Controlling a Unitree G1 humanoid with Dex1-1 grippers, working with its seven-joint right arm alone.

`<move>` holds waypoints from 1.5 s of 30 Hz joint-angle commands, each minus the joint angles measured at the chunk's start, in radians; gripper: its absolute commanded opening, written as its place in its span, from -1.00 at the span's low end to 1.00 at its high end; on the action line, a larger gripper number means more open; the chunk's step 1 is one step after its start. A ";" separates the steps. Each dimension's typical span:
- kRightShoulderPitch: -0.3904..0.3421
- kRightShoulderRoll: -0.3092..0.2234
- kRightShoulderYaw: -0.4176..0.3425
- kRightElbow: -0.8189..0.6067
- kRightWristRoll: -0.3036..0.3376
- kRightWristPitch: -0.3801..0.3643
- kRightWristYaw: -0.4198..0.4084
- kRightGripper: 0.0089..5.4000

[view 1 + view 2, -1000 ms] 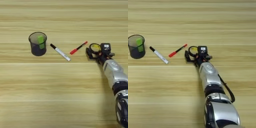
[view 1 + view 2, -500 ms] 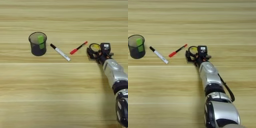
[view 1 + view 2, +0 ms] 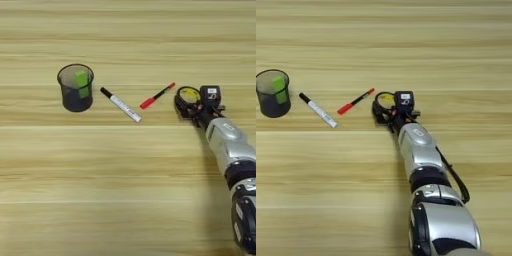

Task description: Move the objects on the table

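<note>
While the silver right arm reached in from the lower right, its gripper [image 3: 192, 104] sat at the tape ring [image 3: 188, 95], the black fingers close around the ring's near side. Whether they were actually clamped on it or merely resting against it could not be told from either view.

The ring stood on its edge on the table [image 3: 125, 190], its yellow inside showing, just right of the red marker [image 3: 157, 96]. It looked light and stiff, a hoop that should keep its shape under a pinch; the sensible hold seemed to be across the whole ring, both fingers on its outside. Its smooth black rim might slide on the wood if only nudged.

The red marker lay nearly touching the ring at its thin tip, its long axis running diagonally: the tip pointed up and right toward the ring, the thicker cap down and left. It seemed light, rigid and prone to rolling, so a grip across the middle of the barrel would suit it.

The white marker [image 3: 121, 105] lay left of the red one, clearly apart, slanting the opposite way: black cap up and left toward the mesh cup [image 3: 76, 87], white end down and right. It would likely handle the same, taken mid-barrel.

The cup stood upright furthest left with a green item [image 3: 81, 82] inside.
</note>
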 commanded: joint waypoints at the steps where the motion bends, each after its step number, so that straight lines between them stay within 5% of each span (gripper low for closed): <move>1: -0.016 -0.014 0.011 -0.165 0.004 0.026 0.000 0.50; 17: 0.320 0.050 0.115 -0.695 0.006 0.285 0.016 0.50; 30: 0.508 0.037 0.209 -0.994 0.018 0.434 0.071 0.50; 43: 0.544 0.043 0.259 -1.009 0.013 0.471 0.093 0.49; 45: 0.540 0.043 0.260 -1.003 0.011 0.469 0.092 0.63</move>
